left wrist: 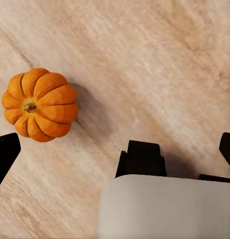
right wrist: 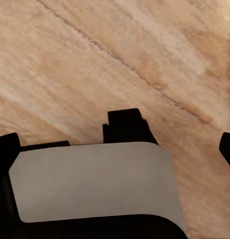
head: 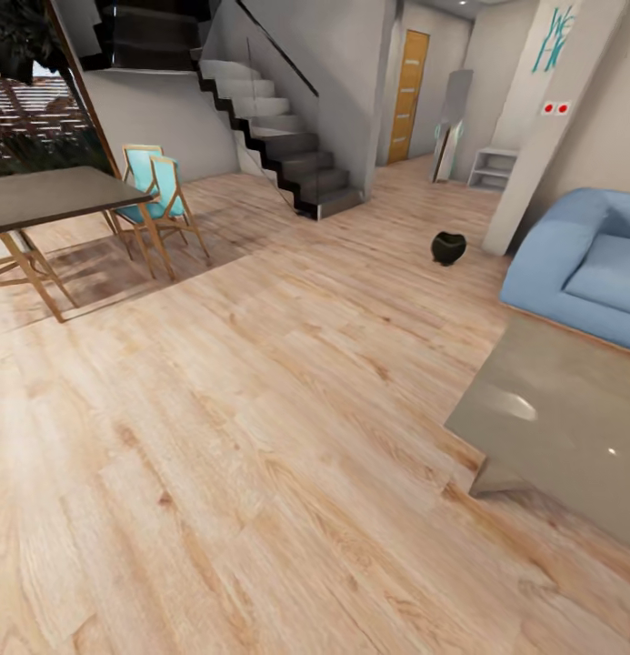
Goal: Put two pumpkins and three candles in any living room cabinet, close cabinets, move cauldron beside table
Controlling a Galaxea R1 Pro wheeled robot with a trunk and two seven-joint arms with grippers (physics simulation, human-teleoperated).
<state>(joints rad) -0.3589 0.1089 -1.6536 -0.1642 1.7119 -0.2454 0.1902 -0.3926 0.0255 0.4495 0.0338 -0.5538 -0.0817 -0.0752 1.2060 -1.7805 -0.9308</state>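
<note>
I see bright, even light; glare spots on the table [head: 569,428], soft shadows under the chairs [head: 155,196] and beside the pumpkin [left wrist: 40,104]. Renders look slightly soft.

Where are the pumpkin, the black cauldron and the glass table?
pumpkin [left wrist: 40,104]: left wrist view, its ribbed orange top.
cauldron [head: 448,247]: head view, its black belly.
table [head: 569,409]: head view, bare glossy top.

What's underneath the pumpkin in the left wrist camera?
The pumpkin sits on light wood plank floor, casting a shadow beside it. The floor directly beneath it is covered.
</note>
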